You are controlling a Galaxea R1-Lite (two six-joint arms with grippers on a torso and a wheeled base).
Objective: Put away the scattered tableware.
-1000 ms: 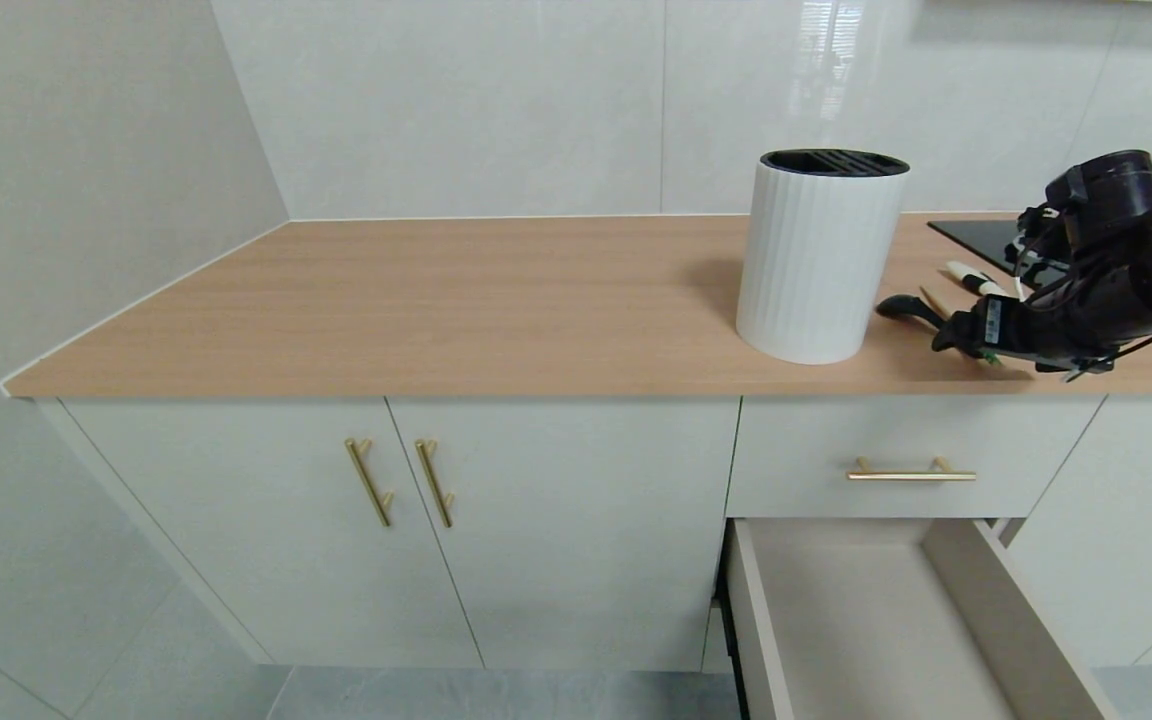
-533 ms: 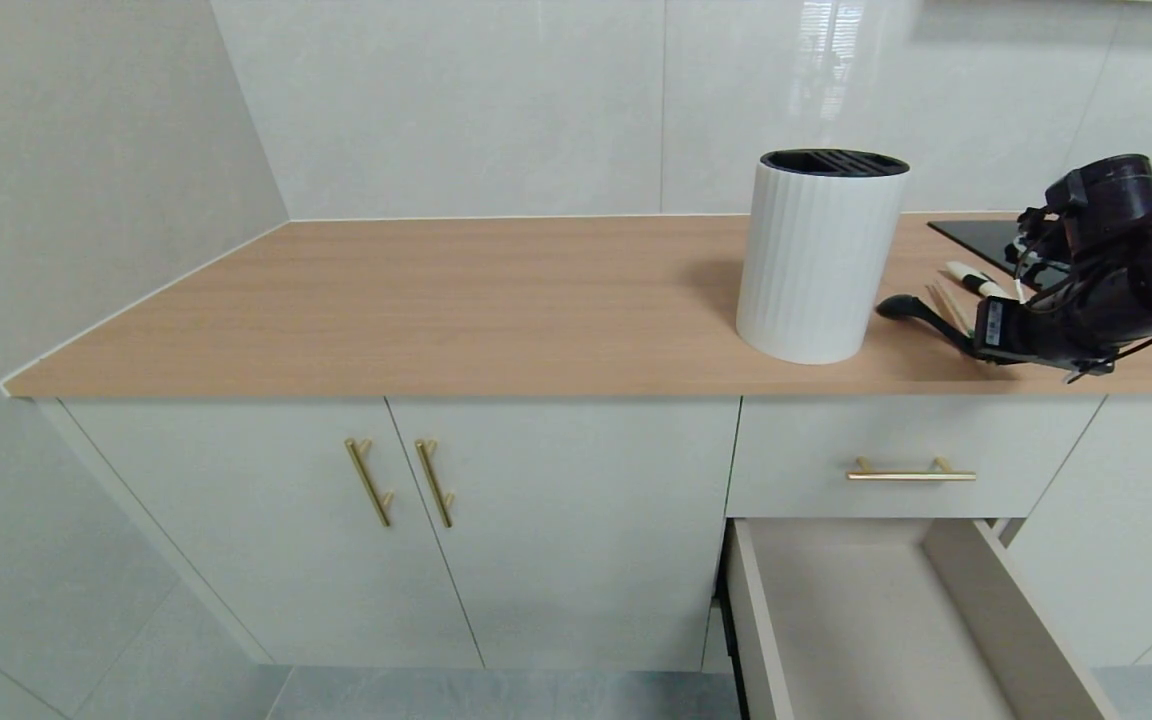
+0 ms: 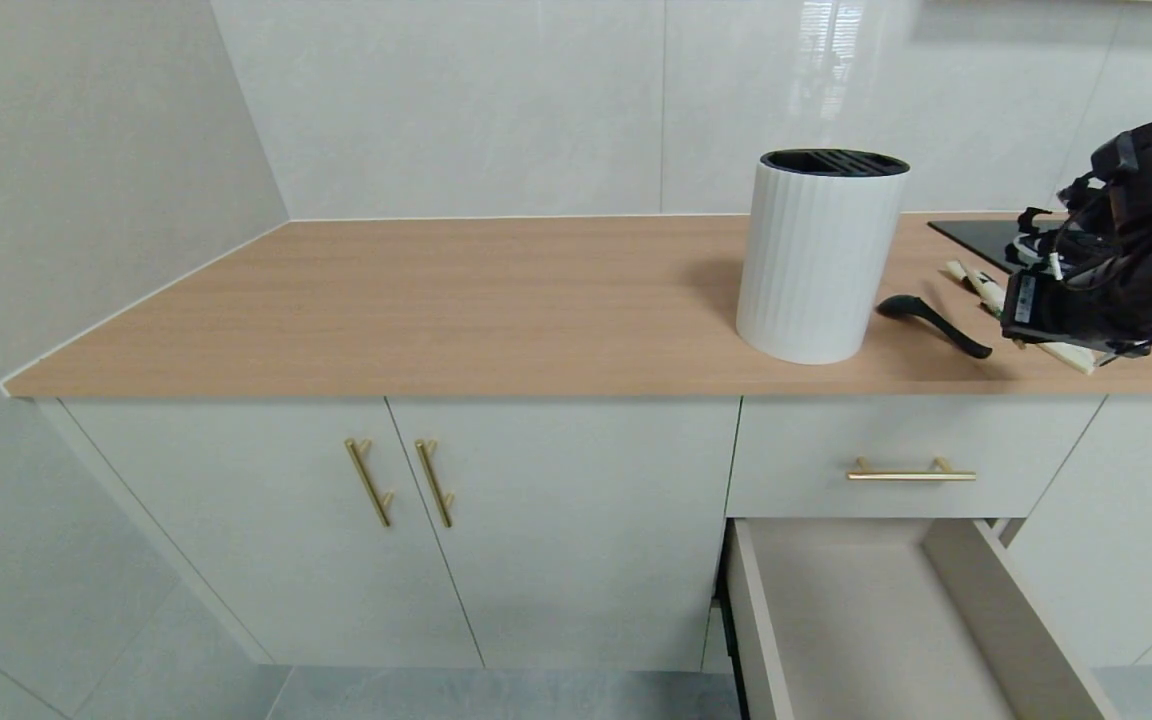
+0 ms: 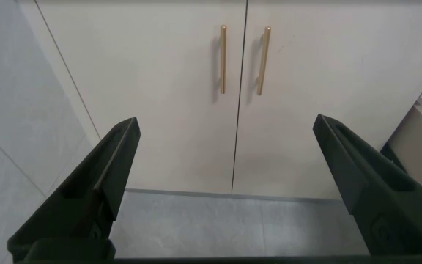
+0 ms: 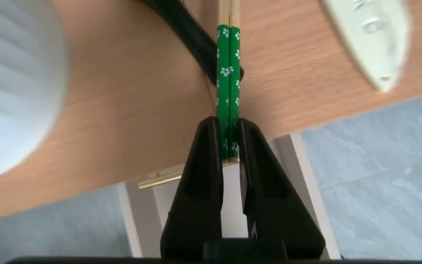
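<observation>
A pair of chopsticks (image 5: 227, 66) with green, flower-printed ends is pinched between the fingers of my right gripper (image 5: 227, 130), just above the wooden counter (image 3: 436, 300) near its front edge. In the head view that gripper (image 3: 1024, 308) hangs at the counter's right end. A black spoon (image 3: 932, 322) lies on the counter between the gripper and the white ribbed holder (image 3: 821, 255). A white utensil (image 3: 1071, 356) lies partly under the arm. My left gripper (image 4: 226, 183) is open, low in front of the cabinet doors.
The lower drawer (image 3: 866, 620) under the counter's right part stands pulled out. A shut drawer with a gold handle (image 3: 911, 472) sits above it. A black hob (image 3: 976, 238) lies at the back right. The counter left of the holder is bare.
My right gripper has drawn back to the right and risen slightly, taking the chopsticks with it. The black spoon's whole handle has come into sight.
</observation>
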